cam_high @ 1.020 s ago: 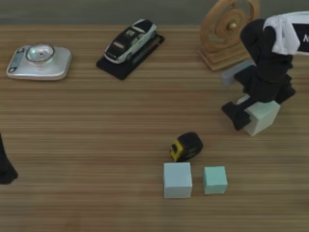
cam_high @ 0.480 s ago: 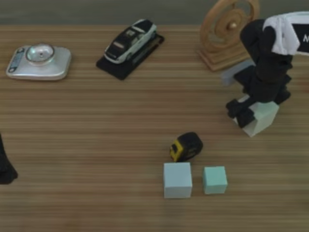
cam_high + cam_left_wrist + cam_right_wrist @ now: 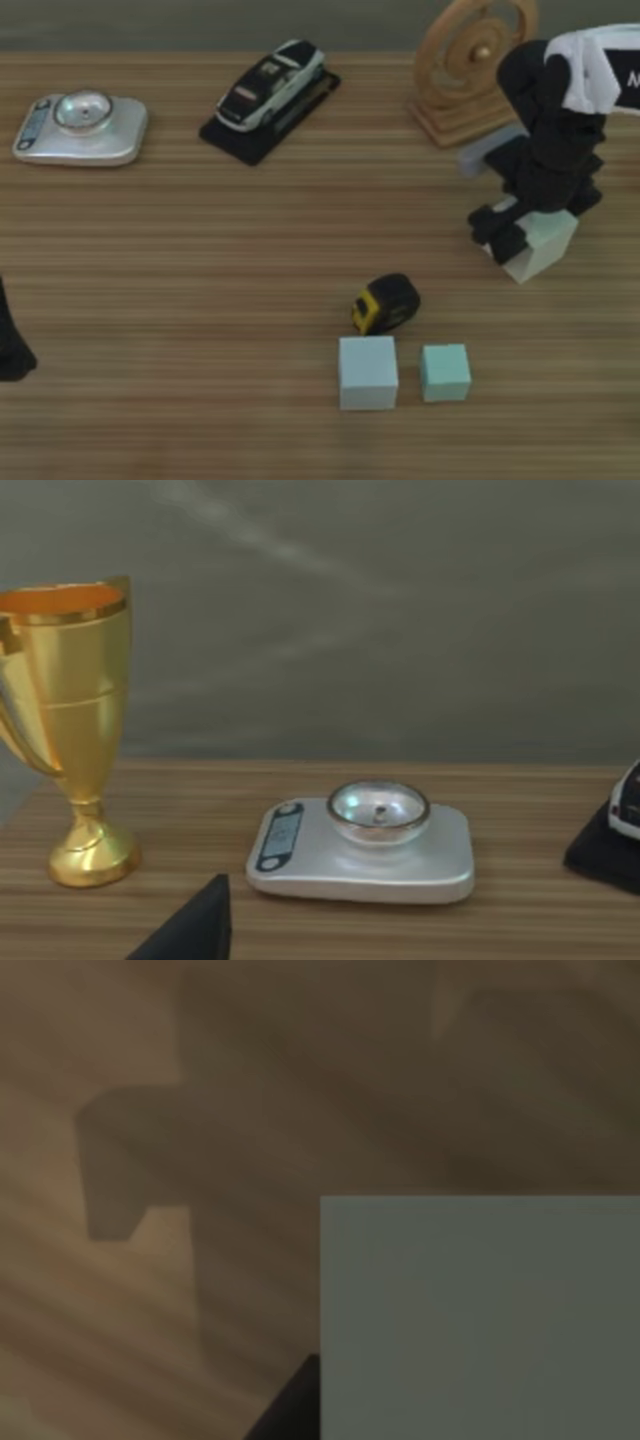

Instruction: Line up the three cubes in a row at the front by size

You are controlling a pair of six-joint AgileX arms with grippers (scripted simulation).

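Cubes first: the large off-white greenish matte cube sits near the tabletop's right edge, the right arm bent down over it, its gripper clamped on it. On the striped wooden tabletop, the medium pale-blue cube and small mint-green cube sit near the front edge. The left gripper is parked at the left edge; whether it is apart or together I cannot tell.

- You see a pale blue cube and a mint-green cube.
- The large cube is off-white.
- The tape measure is yellow and black.
- The worktop has brown wood stripes.
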